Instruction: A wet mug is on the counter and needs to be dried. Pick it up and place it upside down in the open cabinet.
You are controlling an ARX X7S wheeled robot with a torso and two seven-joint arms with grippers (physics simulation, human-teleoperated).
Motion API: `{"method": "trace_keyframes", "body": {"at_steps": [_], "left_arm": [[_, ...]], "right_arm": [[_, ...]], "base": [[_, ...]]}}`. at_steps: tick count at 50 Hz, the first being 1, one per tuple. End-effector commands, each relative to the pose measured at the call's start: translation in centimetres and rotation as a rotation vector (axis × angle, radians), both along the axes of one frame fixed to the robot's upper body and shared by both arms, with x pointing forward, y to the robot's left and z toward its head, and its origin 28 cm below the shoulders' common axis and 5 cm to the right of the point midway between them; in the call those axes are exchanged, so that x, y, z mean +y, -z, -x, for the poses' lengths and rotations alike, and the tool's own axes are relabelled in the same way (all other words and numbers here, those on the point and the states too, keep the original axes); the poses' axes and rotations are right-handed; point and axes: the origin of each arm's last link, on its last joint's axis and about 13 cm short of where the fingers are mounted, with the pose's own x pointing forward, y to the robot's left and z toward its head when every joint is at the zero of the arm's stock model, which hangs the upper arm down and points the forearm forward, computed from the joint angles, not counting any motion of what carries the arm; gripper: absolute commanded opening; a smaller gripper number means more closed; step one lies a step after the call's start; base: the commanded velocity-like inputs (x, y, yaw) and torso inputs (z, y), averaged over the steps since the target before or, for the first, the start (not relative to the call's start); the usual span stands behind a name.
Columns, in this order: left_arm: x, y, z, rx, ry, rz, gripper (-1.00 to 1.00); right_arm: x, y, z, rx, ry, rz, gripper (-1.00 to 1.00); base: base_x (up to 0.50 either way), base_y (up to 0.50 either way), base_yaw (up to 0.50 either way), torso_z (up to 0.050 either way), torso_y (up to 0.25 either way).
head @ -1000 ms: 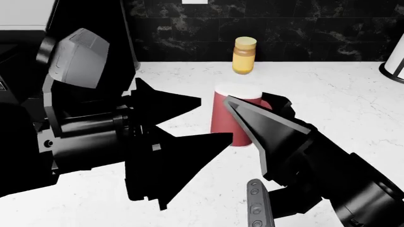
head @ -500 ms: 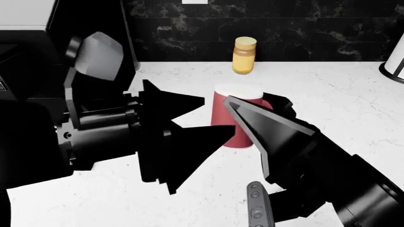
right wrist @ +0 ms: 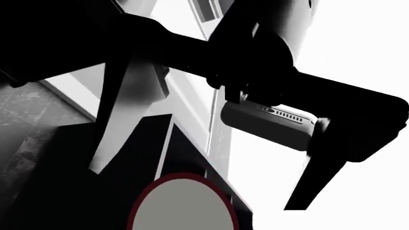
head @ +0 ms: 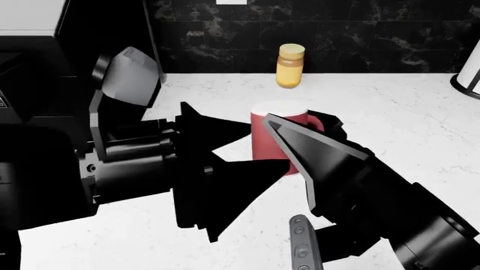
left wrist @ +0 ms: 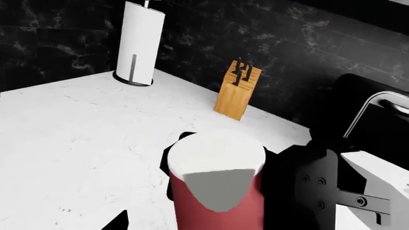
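The red mug (head: 271, 143) is held in the air above the white counter (head: 390, 107), its white inside facing up. My right gripper (head: 300, 121) comes in from the lower right and is shut on the mug, one finger in front and one behind. My left gripper (head: 268, 145) is open, its two black fingers on either side of the mug's left flank. In the left wrist view the mug (left wrist: 217, 191) fills the centre, with one fingertip (left wrist: 120, 219) at its side. In the right wrist view the mug's round end (right wrist: 182, 203) sits close below the camera. The open cabinet is out of view.
A yellow jar with a tan lid (head: 291, 66) stands against the black back wall behind the mug. A paper towel roll (left wrist: 139, 43) and a wooden knife block (left wrist: 238, 90) stand at the counter's far side. The roll's edge shows at the right (head: 471, 73).
My left arm has moved right, bringing its open fingers up around the mug. The mug has shifted very slightly left. The right gripper has stayed on the mug.
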Motion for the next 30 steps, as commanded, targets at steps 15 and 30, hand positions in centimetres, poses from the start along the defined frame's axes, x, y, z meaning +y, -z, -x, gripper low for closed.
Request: {"method": "trace_keyframes", "body": {"at_steps": [15, 30], "left_arm": [[-0.74, 0.34, 0.57, 0.017, 0.034, 0.072, -1.00], [-0.70, 0.22, 0.16, 0.000, -0.017, 0.090, -1.00]], "right_arm": [[0.04, -0.35, 0.12, -0.034, -0.007, -0.010, -1.00], [0.06, -0.05, -0.11, 0.011, 0.007, -0.028, 1.00]], "base": [[0.00, 0.00, 0.00, 0.000, 0.001], [0.00, 0.00, 0.00, 0.001, 0.000]]}}
